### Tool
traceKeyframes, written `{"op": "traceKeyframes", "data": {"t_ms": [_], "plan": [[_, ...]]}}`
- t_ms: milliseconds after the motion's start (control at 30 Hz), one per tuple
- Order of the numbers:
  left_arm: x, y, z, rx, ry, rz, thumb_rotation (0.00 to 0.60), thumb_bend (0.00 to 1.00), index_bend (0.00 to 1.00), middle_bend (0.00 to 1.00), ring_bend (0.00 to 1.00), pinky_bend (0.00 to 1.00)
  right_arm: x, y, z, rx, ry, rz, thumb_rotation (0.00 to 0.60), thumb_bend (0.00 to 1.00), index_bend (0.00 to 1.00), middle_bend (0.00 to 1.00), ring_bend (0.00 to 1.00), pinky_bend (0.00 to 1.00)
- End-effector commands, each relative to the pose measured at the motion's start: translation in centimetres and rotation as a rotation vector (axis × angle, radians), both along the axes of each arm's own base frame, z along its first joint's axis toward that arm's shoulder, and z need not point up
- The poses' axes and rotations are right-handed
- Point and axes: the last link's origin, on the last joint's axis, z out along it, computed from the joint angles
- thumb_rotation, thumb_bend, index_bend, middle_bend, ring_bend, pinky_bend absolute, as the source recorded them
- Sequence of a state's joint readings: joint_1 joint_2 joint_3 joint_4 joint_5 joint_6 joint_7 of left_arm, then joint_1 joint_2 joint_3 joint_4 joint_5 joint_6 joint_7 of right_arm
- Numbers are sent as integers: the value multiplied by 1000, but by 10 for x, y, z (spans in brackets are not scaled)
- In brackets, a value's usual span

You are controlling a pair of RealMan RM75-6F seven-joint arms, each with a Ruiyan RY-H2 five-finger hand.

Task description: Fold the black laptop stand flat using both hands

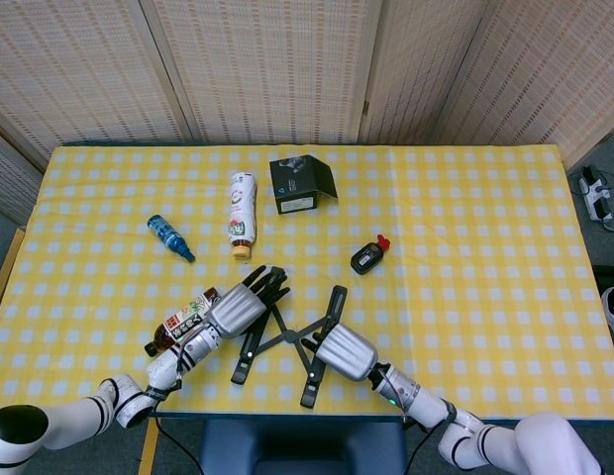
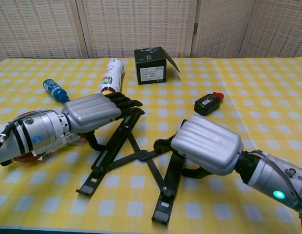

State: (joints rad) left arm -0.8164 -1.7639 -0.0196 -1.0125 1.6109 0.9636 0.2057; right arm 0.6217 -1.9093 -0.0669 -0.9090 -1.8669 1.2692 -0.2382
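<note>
The black laptop stand (image 1: pixel 287 337) lies near the table's front edge, its two rails joined by crossed struts (image 2: pixel 141 156). My left hand (image 1: pixel 238 309) grips the left rail (image 2: pixel 104 161): its fingers lie over the rail's upper end and the thumb curls beneath it. My right hand (image 1: pixel 344 351) covers the middle of the right rail (image 2: pixel 168 195), with its fingers wrapped round it and its back (image 2: pixel 204 145) hiding them. The rails stand in a narrow V, closer at the far ends.
A brown bottle (image 1: pixel 183 319) lies under my left forearm. Farther back are a blue bottle (image 1: pixel 169 237), a white bottle (image 1: pixel 242 213), a black box (image 1: pixel 300 184) and a small black device with a red cap (image 1: pixel 368 257). The table's front edge (image 1: pixel 287 411) is just in front of the stand.
</note>
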Motion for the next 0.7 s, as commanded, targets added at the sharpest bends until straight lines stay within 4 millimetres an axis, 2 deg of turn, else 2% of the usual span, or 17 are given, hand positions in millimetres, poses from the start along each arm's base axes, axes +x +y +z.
{"op": "traceKeyframes", "data": {"t_ms": [33, 333, 700], "plan": [[2, 1, -1, -1, -3, 6, 600, 203, 0, 0, 0, 0, 0, 0, 0, -3, 2, 8, 600, 254, 388, 643, 776, 754], [9, 8, -5, -11, -20, 41, 600, 202, 0, 0, 0, 0, 3, -1, -3, -6, 7, 23, 600, 255, 388, 643, 775, 754], [15, 2, -9, -47, -46, 56, 600, 196, 0, 0, 0, 0, 14, -2, -10, -22, 9, 61, 600, 255, 388, 643, 773, 754]]}}
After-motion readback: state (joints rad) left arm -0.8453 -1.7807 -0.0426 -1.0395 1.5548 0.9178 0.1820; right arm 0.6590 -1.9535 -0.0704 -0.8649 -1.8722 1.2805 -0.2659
